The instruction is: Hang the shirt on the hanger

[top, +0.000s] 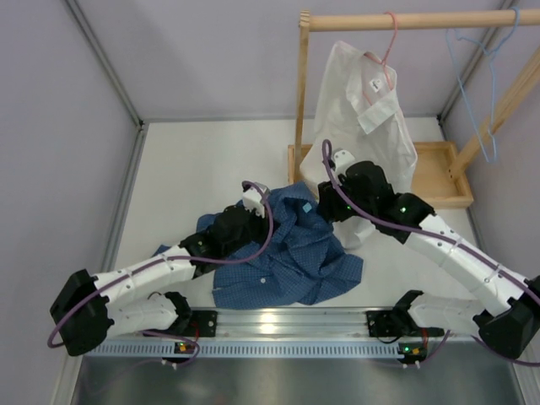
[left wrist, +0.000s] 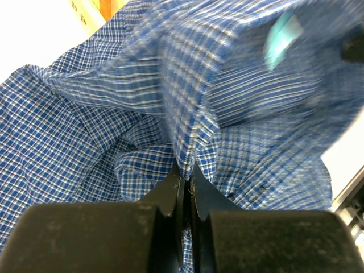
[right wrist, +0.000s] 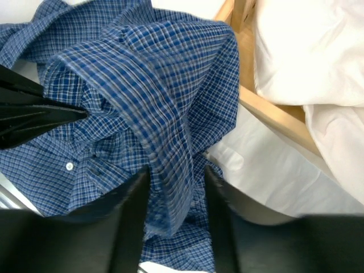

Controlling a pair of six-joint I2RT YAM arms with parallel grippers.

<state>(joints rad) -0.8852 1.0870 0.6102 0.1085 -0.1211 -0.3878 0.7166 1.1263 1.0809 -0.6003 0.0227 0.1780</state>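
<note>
The blue checked shirt (top: 291, 253) lies crumpled on the table between the arms, with its upper part lifted. My left gripper (top: 253, 201) is shut on a fold of it; the left wrist view shows the cloth (left wrist: 85, 114) pinched between the closed jaws of that gripper (left wrist: 186, 170). My right gripper (top: 325, 207) is open, and in the right wrist view a band of the shirt (right wrist: 142, 74) runs down between its spread jaws (right wrist: 177, 173). The light blue wire hanger (top: 483, 126) hangs empty from the wooden rod at the far right.
A wooden rack stands at the back right, with its rod (top: 422, 21) on top and its tray base (top: 439, 181) below. A white shirt (top: 363, 110) hangs from it on a pink hanger (top: 386, 51). The white shirt (right wrist: 307, 51) is close to the right gripper. A metal rail (top: 278, 325) runs along the near edge.
</note>
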